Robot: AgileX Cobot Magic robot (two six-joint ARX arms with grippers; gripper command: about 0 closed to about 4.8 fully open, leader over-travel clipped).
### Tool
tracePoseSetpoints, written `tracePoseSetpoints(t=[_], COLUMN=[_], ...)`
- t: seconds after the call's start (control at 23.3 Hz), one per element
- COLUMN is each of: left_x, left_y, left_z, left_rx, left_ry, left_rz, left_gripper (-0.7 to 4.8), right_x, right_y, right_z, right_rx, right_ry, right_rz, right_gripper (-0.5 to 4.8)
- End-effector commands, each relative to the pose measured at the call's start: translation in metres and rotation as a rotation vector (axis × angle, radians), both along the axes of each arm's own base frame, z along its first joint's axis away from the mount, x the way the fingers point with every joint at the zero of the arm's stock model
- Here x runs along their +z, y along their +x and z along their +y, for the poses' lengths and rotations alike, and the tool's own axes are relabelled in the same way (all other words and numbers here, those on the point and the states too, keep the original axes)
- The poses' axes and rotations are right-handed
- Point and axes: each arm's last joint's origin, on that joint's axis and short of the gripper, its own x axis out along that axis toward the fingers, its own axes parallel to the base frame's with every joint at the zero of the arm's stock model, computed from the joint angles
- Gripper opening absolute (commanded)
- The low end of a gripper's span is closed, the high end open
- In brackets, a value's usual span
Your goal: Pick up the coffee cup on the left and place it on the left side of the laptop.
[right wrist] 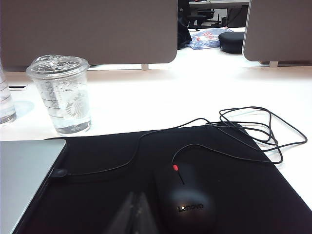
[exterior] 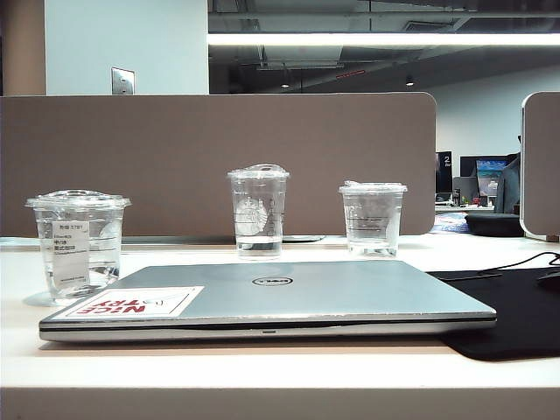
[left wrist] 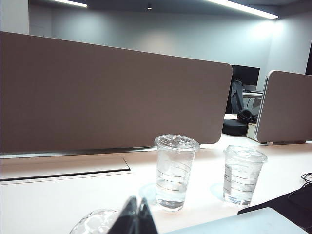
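Coffee cup (exterior: 77,245): short, wide, clear plastic, domed clear lid, white printed label on its side, a little water inside. Upright on the white desk (exterior: 280,372), just beside the left edge of the laptop (exterior: 289,297), near its stickered corner. In the left wrist view its lid (left wrist: 95,222) shows at the bottom edge, just to the left of the left gripper's fingertips.

Laptop: thin, silver, lid shut, round logo at the centre of the lid, white corner sticker (exterior: 131,303) with red and black lettering. Lies flat on the desk; one corner shows just to the side of each gripper in the wrist views.

Left gripper: dark fingertips nearly together, nothing seen between them, hanging close above the cup's lid; whether they touch it cannot be told.

Right gripper (right wrist: 134,214): only blurred fingertips at the frame edge, fully shut. Nothing seen in it. It is held up short of the black mouse mat (right wrist: 195,161), pointing forward towards it.

Taller clear cup (left wrist: 174,171): round logo, lidded, beyond the left gripper. Second short clear cup (left wrist: 242,174): lidded, beside the taller one. Mouse cable (right wrist: 243,131): looped across mat and desk. Brown partition (exterior: 219,162): along the desk's far edge.
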Motion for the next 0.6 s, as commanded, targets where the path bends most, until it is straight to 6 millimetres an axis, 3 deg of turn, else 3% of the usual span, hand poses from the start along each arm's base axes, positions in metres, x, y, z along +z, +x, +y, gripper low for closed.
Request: tracePoseSetpoints(t=[0.04, 0.6], left_x=[0.0017, 0.0005], left_y=[0.0, -0.0012], left_z=[0.0002, 0.0023], left_rx=[0.003, 0.032], left_ry=[0.006, 0.036], left_rz=[-0.009, -0.006], left_gripper=[-0.05, -0.05], right_x=[0.0004, 0.0004], right_y=[0.0002, 0.0002], right_z=[-0.0001, -0.0001], right_rx=[-0.002, -0.002], right_ry=[0.003, 0.003], right_rz=[-0.015, -0.015], right_gripper=[-0.04, -0.04])
